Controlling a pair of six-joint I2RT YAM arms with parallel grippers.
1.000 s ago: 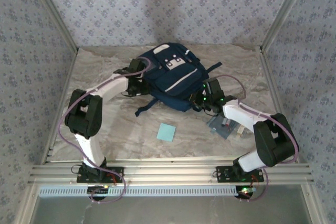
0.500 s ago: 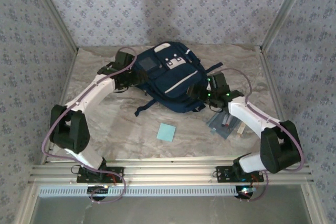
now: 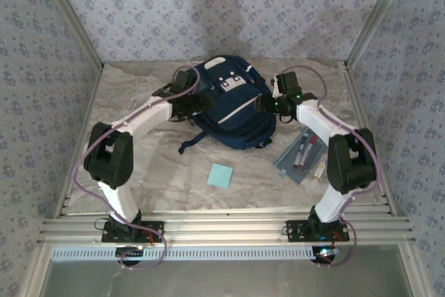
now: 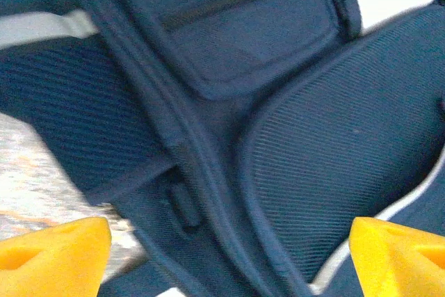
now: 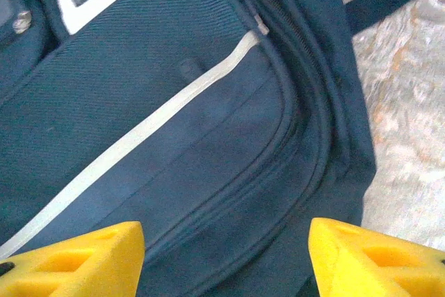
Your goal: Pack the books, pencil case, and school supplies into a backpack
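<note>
Navy backpack (image 3: 229,106) lies mid-table; pencil case (image 3: 300,154) and blue pad (image 3: 221,174) lie nearer.

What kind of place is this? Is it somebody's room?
Probably not: it looks like a robot test booth. Two white-and-black robot arms are bolted to a silver metal rail, and flower-patterned wall panels box in a marble-look tabletop holding a navy-blue fabric backpack.

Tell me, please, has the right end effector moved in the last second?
Yes. The right end effector moved toward the back wall, away from the pencil case.
</note>
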